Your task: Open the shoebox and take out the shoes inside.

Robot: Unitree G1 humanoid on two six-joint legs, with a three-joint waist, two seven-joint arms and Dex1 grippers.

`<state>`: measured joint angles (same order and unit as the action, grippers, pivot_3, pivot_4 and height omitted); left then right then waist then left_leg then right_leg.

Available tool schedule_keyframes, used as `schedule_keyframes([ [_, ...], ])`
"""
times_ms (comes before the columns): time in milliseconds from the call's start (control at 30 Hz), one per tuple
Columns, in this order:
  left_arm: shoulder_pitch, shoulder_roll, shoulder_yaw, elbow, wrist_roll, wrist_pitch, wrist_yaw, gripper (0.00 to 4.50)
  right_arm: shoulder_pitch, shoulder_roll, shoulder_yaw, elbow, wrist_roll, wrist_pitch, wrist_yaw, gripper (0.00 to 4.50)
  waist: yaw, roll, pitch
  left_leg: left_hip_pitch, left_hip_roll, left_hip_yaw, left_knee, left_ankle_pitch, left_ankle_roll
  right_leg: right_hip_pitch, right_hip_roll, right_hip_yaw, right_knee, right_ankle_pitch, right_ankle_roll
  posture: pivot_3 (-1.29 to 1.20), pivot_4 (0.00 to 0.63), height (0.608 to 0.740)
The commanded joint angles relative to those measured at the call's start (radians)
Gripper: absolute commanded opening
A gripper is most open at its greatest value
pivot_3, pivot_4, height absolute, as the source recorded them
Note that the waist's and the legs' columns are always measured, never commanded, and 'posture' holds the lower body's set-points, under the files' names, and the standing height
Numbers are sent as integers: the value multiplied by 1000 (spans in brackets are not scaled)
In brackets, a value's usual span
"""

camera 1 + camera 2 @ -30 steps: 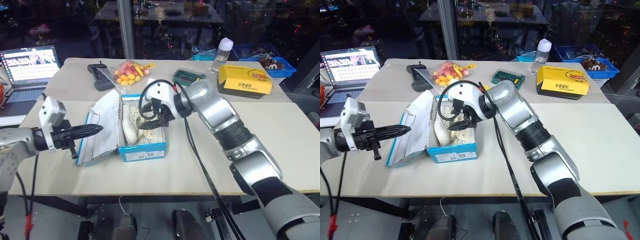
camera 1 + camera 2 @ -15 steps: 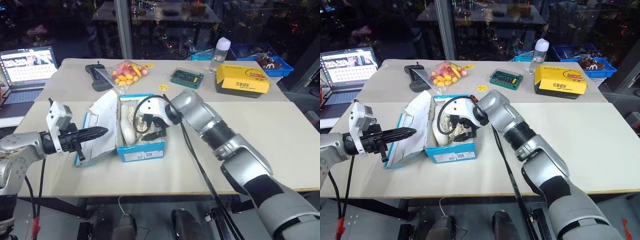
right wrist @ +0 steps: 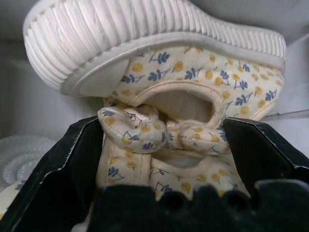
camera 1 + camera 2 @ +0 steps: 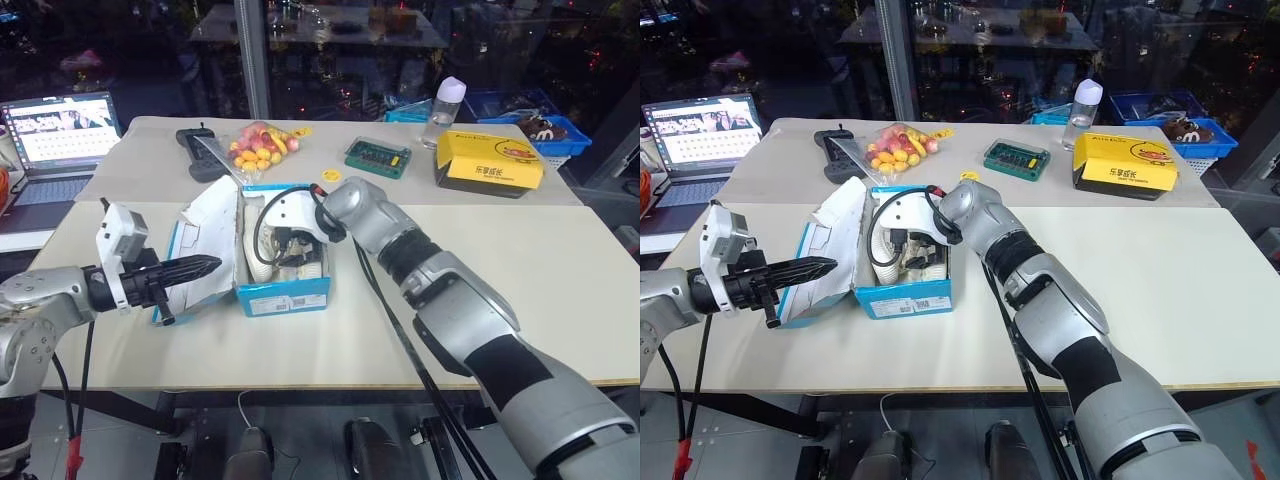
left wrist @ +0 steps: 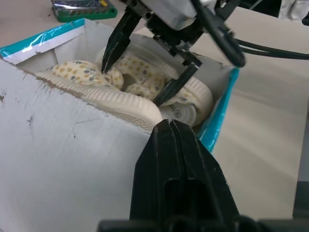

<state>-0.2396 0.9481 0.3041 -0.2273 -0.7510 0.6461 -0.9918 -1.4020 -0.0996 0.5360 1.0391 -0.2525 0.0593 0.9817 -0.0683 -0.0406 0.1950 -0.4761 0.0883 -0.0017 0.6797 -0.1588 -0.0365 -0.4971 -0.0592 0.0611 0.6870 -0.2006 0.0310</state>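
Lowered since a second ago, the right gripper [image 5: 145, 72] now reaches down into the shoebox [image 4: 285, 297], jaws spread wide astride the bow of the shoes [image 3: 169, 140], not yet clamped. Left of the shoebox, the left gripper [image 4: 205, 265] is clenched empty, tip by the flipped-back lid [image 4: 205, 235]; the shoes lie inside.

You have even overhead light on the pale table [image 4: 560, 300], which reads bright and sharp; the top of the frame behind the glass is dark, dotted with small reflected lights; the laptop screen [image 4: 62, 125] glows at upper left; shadows are soft and short; in the wrist views the nearest black fingers [image 3: 72, 169] go soft.
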Motion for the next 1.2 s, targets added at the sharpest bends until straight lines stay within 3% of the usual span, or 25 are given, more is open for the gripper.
schedule_keyframes([
  [33, -9, -3, 37, -38, -19, 4, 7, 0, -16, 0, -16, 62, -38, -24, -44, 4438, 0, 0, 0, 0, 0, 0, 0, 0, 0, 0, 0, 0, 0, 0, 0, 0, 150, 664],
  [467, 5, -19, 54, -105, -42, 30, 31, 0, 27, 11, -6, 156, -85, -59, 6, 4438, 7, -4, -3, 2, 0, 0, 0, 0, -1, 4, 0, 0, 0, 0, 0, 0, 150, 664],
  [600, 10, -20, 56, -118, -45, 35, 37, 0, 30, 17, -16, 161, -84, -61, 12, 3444, 8, -5, -3, 3, 0, 0, 0, 0, -1, 4, 0, 0, 0, 0, 0, 0, 150, 664],
  [867, 16, -14, 66, -152, -71, 56, 40, 0, 22, 21, -31, 170, -91, -78, 14, 783, 9, -5, -4, 3, 0, 0, 0, -1, -1, 4, 0, 0, 0, 0, 0, 0, 150, 664],
  [967, 20, -12, 72, -158, -78, 65, 41, 0, 17, 21, -37, 172, -94, -80, 8, 17, 9, -5, -4, 3, 0, 0, 0, -1, -1, 4, 0, 0, 0, 0, 0, 0, 150, 664],
  [1200, 29, -10, 69, -163, -80, 62, 43, 0, -6, 15, -59, 154, -95, -81, 6, 17, 10, -5, -3, 3, 0, 0, 0, -1, -1, 4, 0, 0, 0, 0, 0, 0, 150, 664],
])
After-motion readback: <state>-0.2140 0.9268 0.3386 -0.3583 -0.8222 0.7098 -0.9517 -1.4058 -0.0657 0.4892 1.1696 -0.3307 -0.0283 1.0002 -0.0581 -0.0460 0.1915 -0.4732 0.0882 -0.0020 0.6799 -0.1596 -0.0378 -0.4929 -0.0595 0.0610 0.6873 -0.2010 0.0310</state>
